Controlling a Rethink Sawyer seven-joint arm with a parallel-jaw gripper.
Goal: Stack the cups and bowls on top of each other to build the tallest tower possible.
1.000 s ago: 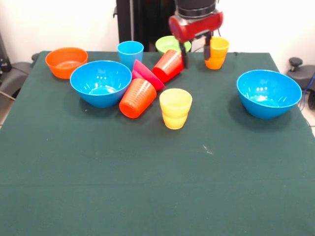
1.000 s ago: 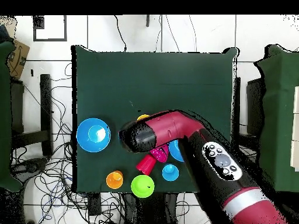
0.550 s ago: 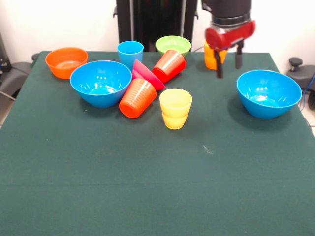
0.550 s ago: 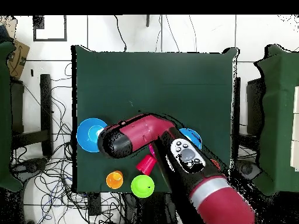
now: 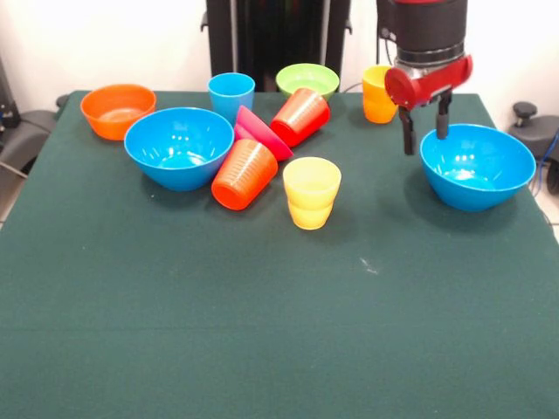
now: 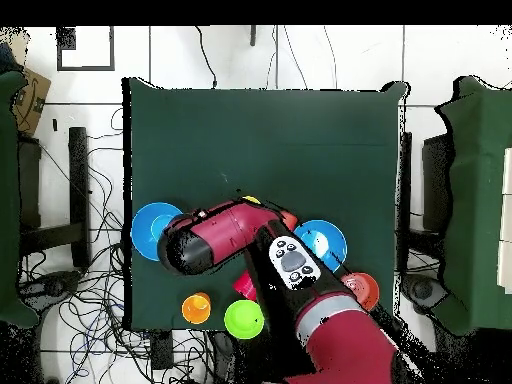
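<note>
I'm hanging my claw (image 5: 424, 131) just above the rim of the big blue bowl (image 5: 477, 166) on this side of the counter (image 5: 262, 305), fingers spread apart and nothing between them. Nothing is properly stacked yet, so I judge I'm still picking a base piece for the tower. One finger sits just outside the bowl's near wall, the other over the rim, so I'd call this lining up on the rim. Next I need to drop straight down so the wall goes between my fingers, then close on it. It's glossy plastic with a curved wall, so a shallow grip could slip.

The rest is scattered. The second blue bowl (image 5: 179, 147) sits well apart across the counter, with the orange bowl (image 5: 118, 110) beyond it. An orange cup (image 5: 244, 174) and a red cup (image 5: 300, 116) lie tipped on their sides against a pink-red bowl (image 5: 260, 131) that's tilted up on edge. A pale yellow cup (image 5: 312, 192) stands upright just beside them. The light blue cup (image 5: 231, 92), lime-green bowl (image 5: 307, 78) and yellow-orange cup (image 5: 379, 93) stand along the far edge.
</note>
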